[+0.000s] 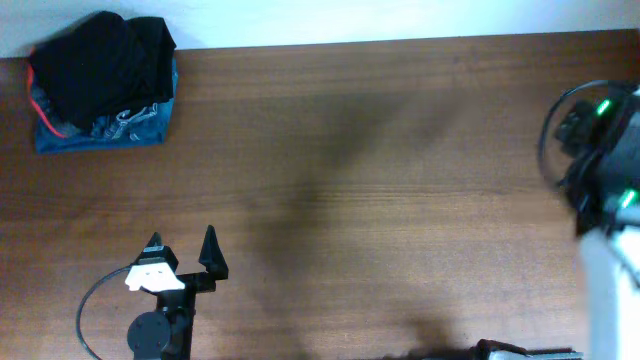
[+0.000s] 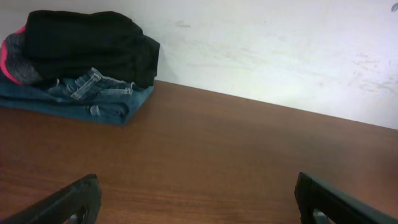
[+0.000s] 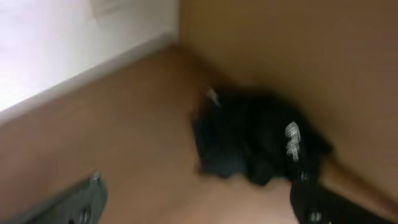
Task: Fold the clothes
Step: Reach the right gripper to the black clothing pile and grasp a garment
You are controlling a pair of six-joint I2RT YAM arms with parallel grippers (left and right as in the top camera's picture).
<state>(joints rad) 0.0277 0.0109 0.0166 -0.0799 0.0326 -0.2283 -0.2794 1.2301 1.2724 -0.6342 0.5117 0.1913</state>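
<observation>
At the far left corner of the surface (image 1: 350, 180), the clothes (image 1: 100, 60) sit bundled on folded jeans (image 1: 110, 132), well apart from the left gripper (image 1: 182, 240) and the right gripper (image 3: 196, 186). Both have their fingers spread and empty. Nothing seems laid out yet, so the next move likely means fetching the garment and flattening it mid-surface.

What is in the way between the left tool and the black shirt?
Nothing visible. Only table wood lies between the open left tool and the black shirt, which sits on top of folded jeans in the far corner.
</observation>
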